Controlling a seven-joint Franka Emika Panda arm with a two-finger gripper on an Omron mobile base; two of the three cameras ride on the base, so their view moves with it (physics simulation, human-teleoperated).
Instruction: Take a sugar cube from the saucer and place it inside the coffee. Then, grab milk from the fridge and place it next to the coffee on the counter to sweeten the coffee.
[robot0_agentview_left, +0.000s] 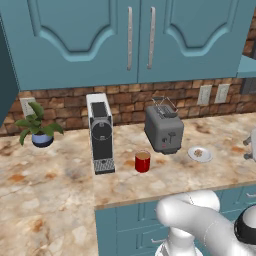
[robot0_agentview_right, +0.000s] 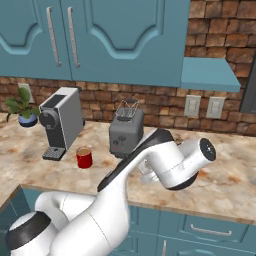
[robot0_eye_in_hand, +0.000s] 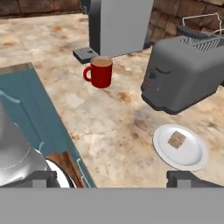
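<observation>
Marbled counter under teal cupboards, sugar not yet picked.
The gripper hangs spread wide and empty; the sugar cube on the saucer lies just ahead, right of centre (coffee farther, left).

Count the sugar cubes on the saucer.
1. A single brown sugar cube lies near the middle of the white saucer, on the counter in front of the toaster. None looks hidden.

No readable text, label, brand, number or sign appears anywhere around the grey metal toaster on the worktop.
</observation>
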